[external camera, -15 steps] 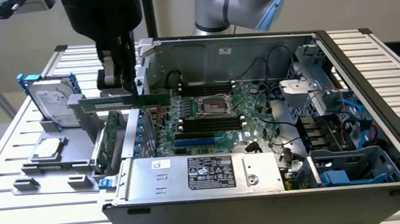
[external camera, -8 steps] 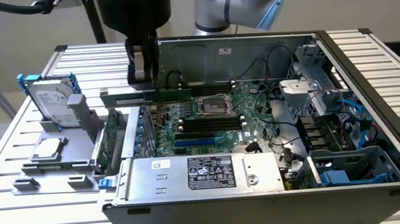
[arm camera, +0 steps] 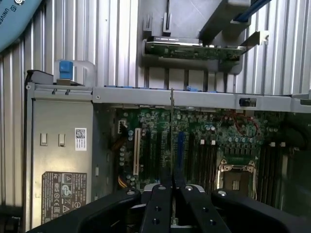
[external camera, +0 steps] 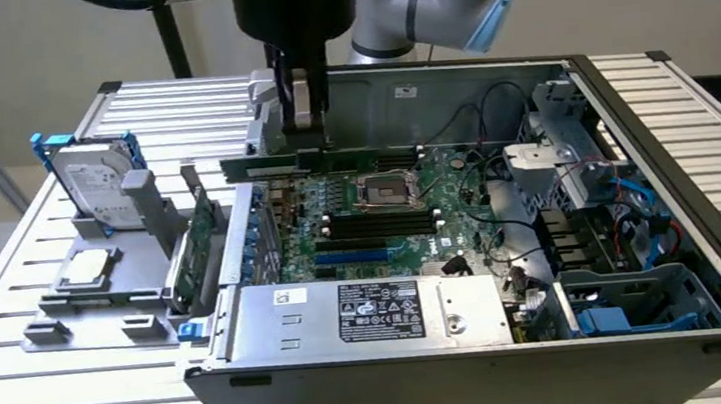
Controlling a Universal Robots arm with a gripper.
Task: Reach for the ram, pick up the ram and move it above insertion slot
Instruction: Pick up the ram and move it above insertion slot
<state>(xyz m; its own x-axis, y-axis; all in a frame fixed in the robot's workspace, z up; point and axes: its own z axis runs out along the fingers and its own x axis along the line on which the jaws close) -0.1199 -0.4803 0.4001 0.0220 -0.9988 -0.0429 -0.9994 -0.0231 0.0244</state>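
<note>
Green ram (external camera: 316, 159) (edge-on), gripper (external camera: 302, 118) clamped

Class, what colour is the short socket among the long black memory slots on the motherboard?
Bright blue short socket, clearest in the exterior view.

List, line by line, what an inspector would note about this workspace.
Surface: slatted metal table, carrying an open computer case.
Job's things: ram held level in the air over the motherboard; black slots below, unfilled.
Clutter: hard drive and expansion card standing in grey holders at the exterior view's left.
Gripper: gripper shut on the ram.
Cables: black wires and blue leads inside the case.
Surroundings: plain wall, dark pole.
</note>
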